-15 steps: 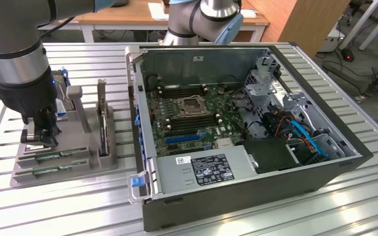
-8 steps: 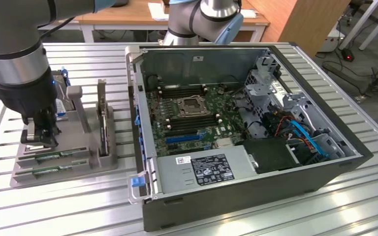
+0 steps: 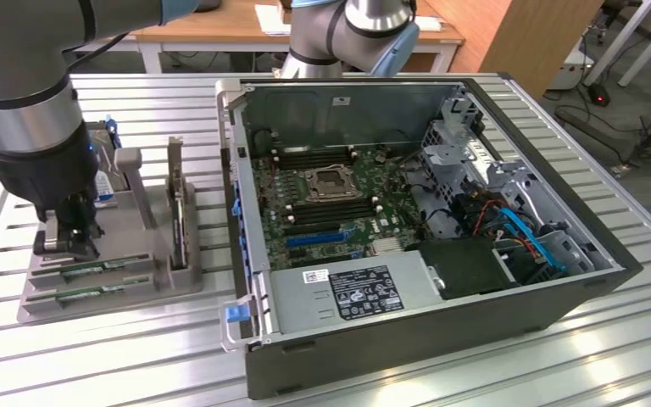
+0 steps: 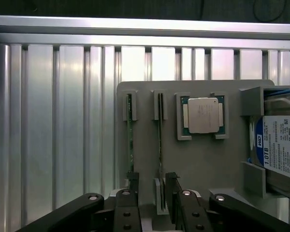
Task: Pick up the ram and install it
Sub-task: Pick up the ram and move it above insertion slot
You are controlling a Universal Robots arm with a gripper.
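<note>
Ribbed aluminium counter point(image 3: 133, 356) carries a grey fixture tray point(image 3: 133, 298) near its edge at the exterior view's left; the ram point(image 4: 160, 140) stands on edge in a tray slot; the claw point(image 4: 152, 182) is released, its fingers straddling one end; the ram is likely light, stiff and fragile, best pinched across its thin body, gently; a second stick point(image 4: 130, 130) just beside could foul a finger; a hard drive point(image 4: 280, 150) shares the tray; an open computer case point(image 3: 416, 254) lies toward the exterior view's right.

Bright, even overhead light fills the exterior view, leaving a soft sheen on the ribbed bench point(image 3: 631, 356) and heavy shade in the lower corner of the case point(image 3: 416, 348). In the wrist view the bench slats glare almost white, the tray point(image 4: 203, 164) reads flat grey, and the jaws are dark, nearly silhouetted.
</note>
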